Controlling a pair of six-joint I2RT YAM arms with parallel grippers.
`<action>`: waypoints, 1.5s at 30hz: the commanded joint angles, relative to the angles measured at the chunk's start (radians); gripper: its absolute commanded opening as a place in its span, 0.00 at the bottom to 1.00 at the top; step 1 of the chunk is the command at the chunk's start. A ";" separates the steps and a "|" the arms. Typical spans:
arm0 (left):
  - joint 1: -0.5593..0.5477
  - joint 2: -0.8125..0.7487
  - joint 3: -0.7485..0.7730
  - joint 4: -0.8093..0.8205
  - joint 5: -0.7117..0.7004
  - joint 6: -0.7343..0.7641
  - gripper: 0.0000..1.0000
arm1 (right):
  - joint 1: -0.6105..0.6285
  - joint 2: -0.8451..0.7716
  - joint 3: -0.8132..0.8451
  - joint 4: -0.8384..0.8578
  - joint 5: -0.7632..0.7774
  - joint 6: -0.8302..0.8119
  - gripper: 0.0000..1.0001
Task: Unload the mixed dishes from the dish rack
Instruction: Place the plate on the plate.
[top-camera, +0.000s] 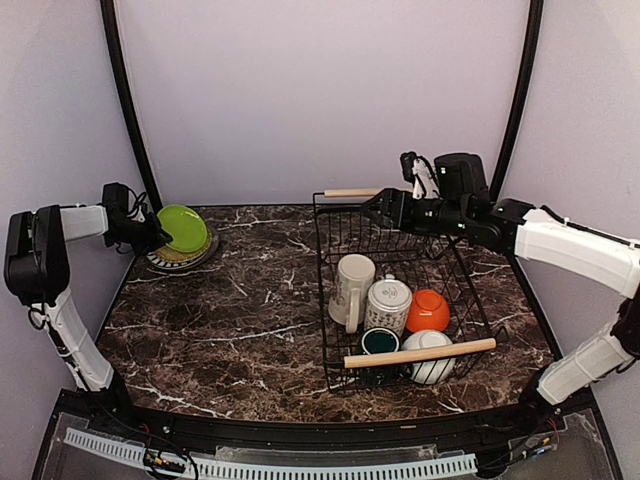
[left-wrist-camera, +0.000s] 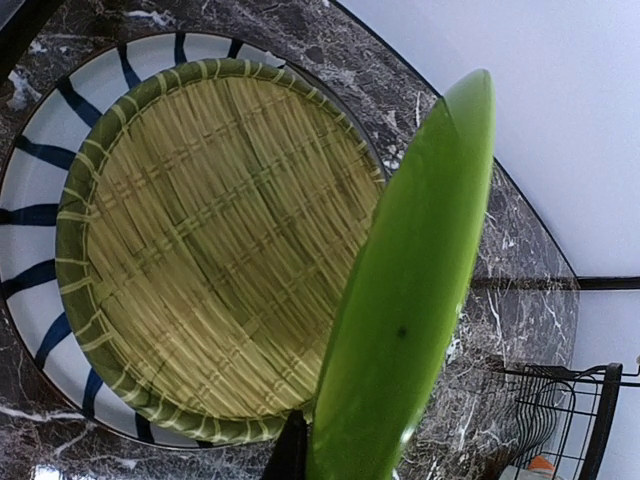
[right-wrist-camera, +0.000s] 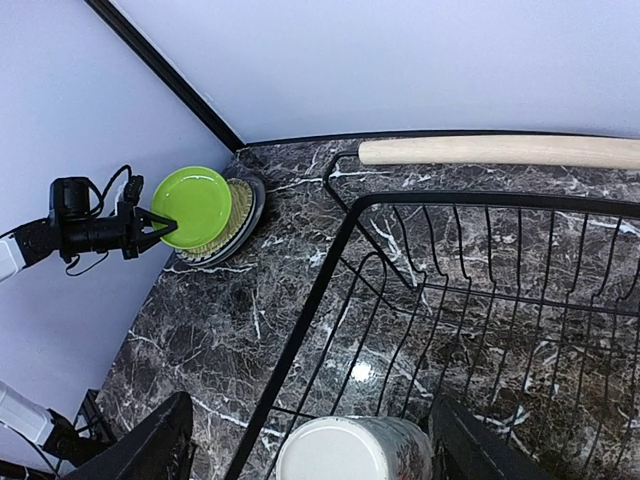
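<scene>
My left gripper (top-camera: 157, 235) is shut on the rim of the lime-green plate (top-camera: 183, 227) at the far left. It holds the plate tilted over a woven-pattern plate (left-wrist-camera: 200, 250) that lies on the radial-striped plate (left-wrist-camera: 40, 190). One dark finger (left-wrist-camera: 290, 452) shows beside the green plate (left-wrist-camera: 410, 300). The black wire dish rack (top-camera: 335, 300) holds a cream mug (top-camera: 352, 288), a patterned mug (top-camera: 387, 303), an orange bowl (top-camera: 428, 310), a dark green cup (top-camera: 380, 342) and a white bowl (top-camera: 432, 360). My right gripper (top-camera: 375, 210) is open and empty above the rack's far left part, over an upturned patterned mug (right-wrist-camera: 350, 452).
The rack has a wooden handle at the front (top-camera: 420, 352) and one at the back (right-wrist-camera: 500, 150). Dark marble table (top-camera: 230, 320) lies between the plate stack and the rack. Lilac walls close in the back and both sides.
</scene>
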 joint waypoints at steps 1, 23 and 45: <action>0.017 0.034 0.056 -0.015 0.031 -0.007 0.01 | -0.004 -0.042 -0.031 -0.006 0.034 -0.023 0.79; 0.043 0.102 0.116 -0.102 -0.055 0.057 0.48 | -0.004 -0.075 -0.072 0.001 0.040 -0.016 0.79; 0.019 -0.157 -0.012 0.013 -0.070 0.050 0.90 | -0.002 0.026 0.041 -0.172 0.072 -0.095 0.83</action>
